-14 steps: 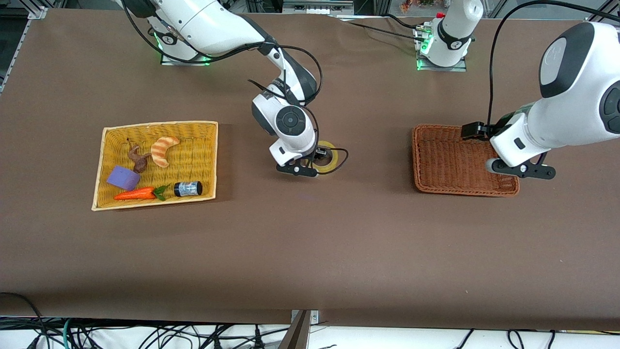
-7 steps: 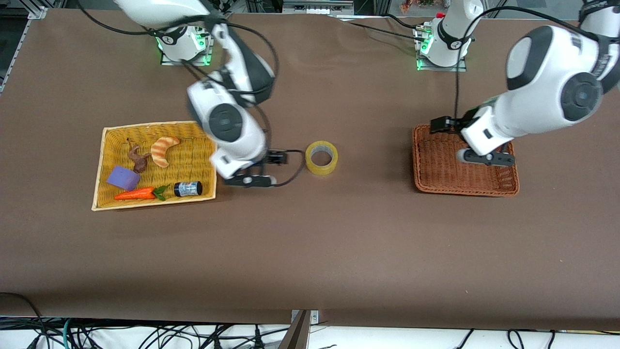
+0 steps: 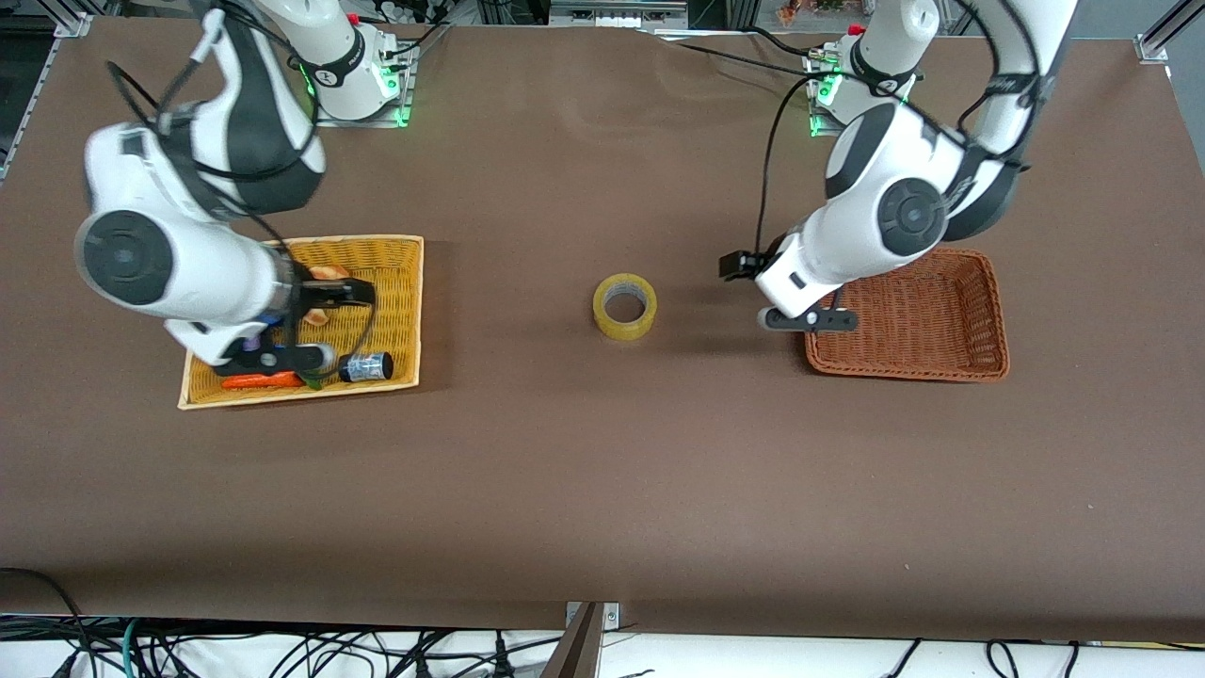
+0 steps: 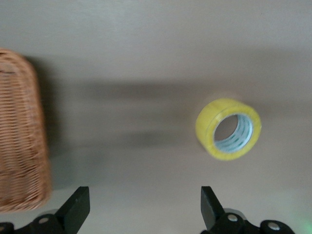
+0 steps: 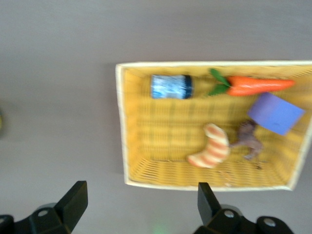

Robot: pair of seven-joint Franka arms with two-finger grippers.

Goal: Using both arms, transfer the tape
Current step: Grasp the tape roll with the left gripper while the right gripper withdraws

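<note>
- Midway between the two baskets, the tape [image 3: 624, 305] is lying flat on the table, free of both arms.
- Left gripper [image 3: 808, 318], fingers apart and empty, is hanging over the brown basket's [image 3: 979, 320] rim; centre the fingers across the roll's wall before descending.
- Right gripper [image 3: 273, 358], fingers spread, is hanging over the yellow basket [image 3: 395, 247].
- Compared with a second ago, the right gripper is no longer at the tape, and the left is closer to it.

Your brown table [image 3: 584, 490] carries the tape [image 3: 624, 305] between a yellow basket [image 3: 400, 311] and a brown basket [image 3: 927, 315].
</note>
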